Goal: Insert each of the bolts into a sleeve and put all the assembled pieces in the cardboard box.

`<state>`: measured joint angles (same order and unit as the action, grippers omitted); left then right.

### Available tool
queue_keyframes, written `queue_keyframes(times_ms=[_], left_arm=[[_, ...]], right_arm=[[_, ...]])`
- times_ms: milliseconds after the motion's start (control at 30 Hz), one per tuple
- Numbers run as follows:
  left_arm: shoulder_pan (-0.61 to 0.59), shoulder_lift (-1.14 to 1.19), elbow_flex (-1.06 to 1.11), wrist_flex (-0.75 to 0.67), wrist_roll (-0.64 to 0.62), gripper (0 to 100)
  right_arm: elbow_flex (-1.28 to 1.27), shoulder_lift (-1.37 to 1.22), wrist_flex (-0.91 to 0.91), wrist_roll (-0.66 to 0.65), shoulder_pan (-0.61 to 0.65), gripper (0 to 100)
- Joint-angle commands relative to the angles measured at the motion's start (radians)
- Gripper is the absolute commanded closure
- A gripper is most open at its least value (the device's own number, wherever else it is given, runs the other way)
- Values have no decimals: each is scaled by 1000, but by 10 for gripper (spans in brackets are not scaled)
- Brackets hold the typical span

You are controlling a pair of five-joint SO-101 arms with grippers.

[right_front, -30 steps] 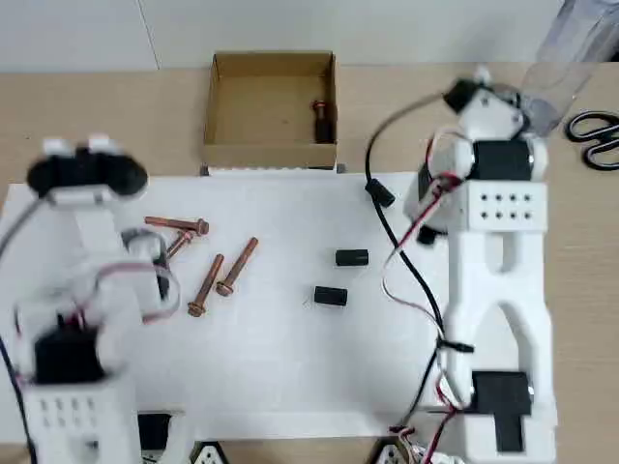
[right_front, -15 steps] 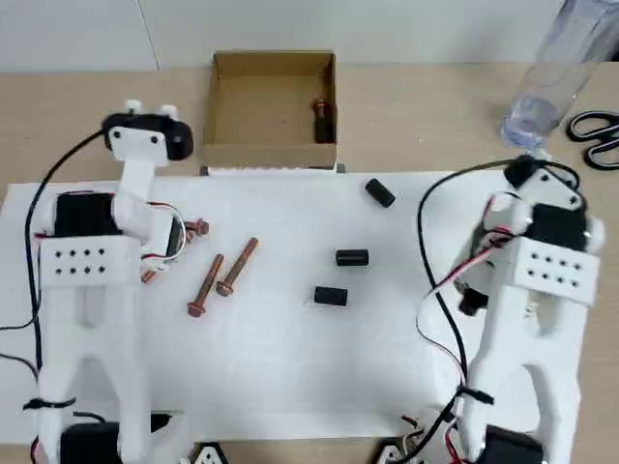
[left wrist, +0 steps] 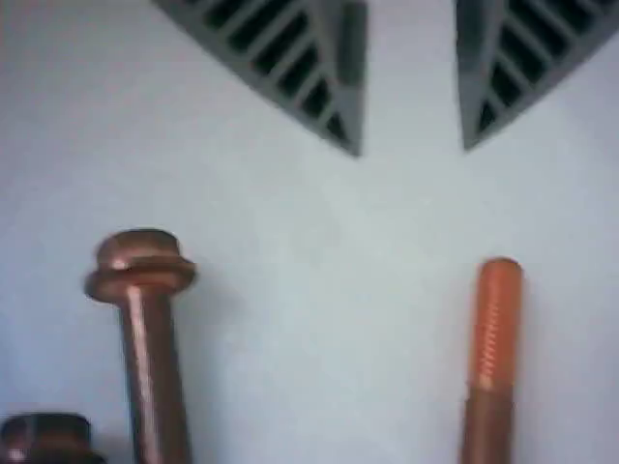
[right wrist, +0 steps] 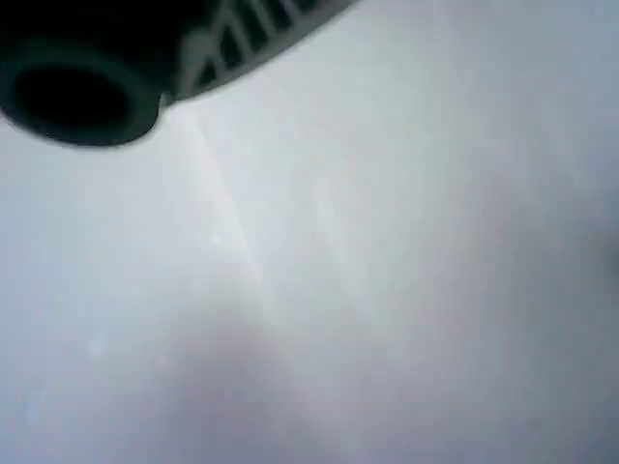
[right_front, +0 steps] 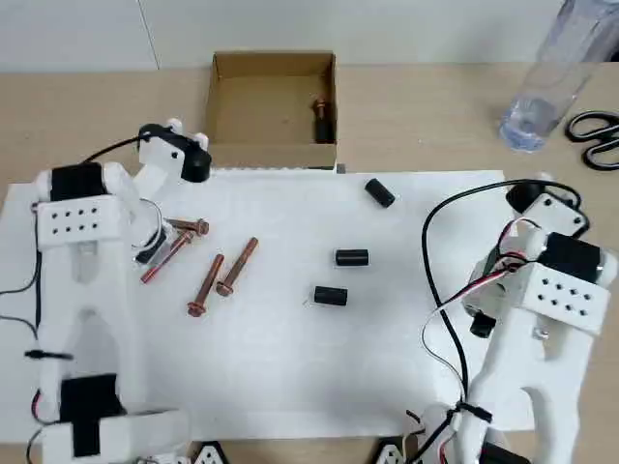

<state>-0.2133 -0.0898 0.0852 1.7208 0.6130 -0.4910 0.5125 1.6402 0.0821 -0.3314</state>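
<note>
Several copper bolts [right_front: 224, 273] lie on the left of the white mat [right_front: 290, 377]. My left gripper [right_front: 153, 244] hangs over them, open and holding nothing. In the left wrist view its two fingertips [left wrist: 338, 106] stand apart above a bolt head [left wrist: 140, 266] and a threaded bolt end [left wrist: 498, 319]. Three black sleeves [right_front: 351, 257] lie at mid mat. My right gripper [right_front: 481, 319] is at the mat's right side, shut on a black sleeve [right wrist: 73, 92]. The cardboard box [right_front: 271, 145] at the back holds one bolt in a sleeve [right_front: 321, 116].
A clear plastic bottle [right_front: 551, 77] and scissors [right_front: 595, 135] lie on the wooden table at the back right. The right arm's cables [right_front: 435, 290] loop over the mat near the sleeves. The mat's front middle is bare.
The left arm swung from the near left edge forward and now hangs over the bolts. The right arm drew back from beside the box to the mat's right side.
</note>
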Motion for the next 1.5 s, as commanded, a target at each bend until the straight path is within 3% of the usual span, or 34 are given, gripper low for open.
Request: queue_keyframes(times_ms=[0, 333, 733, 1467], left_arm=[[-3, 38, -105, -15, 18, 908], [2, 219, -157, -20, 17, 873], [78, 318, -157, -141, 17, 848], [28, 499, -239, -250, 51, 852]], right_arm=[[3, 24, -18, -6, -10, 995], [-8, 30, -18, -3, -10, 995], [-34, 31, -18, -3, -10, 995], [-34, 31, -18, -2, -8, 996]])
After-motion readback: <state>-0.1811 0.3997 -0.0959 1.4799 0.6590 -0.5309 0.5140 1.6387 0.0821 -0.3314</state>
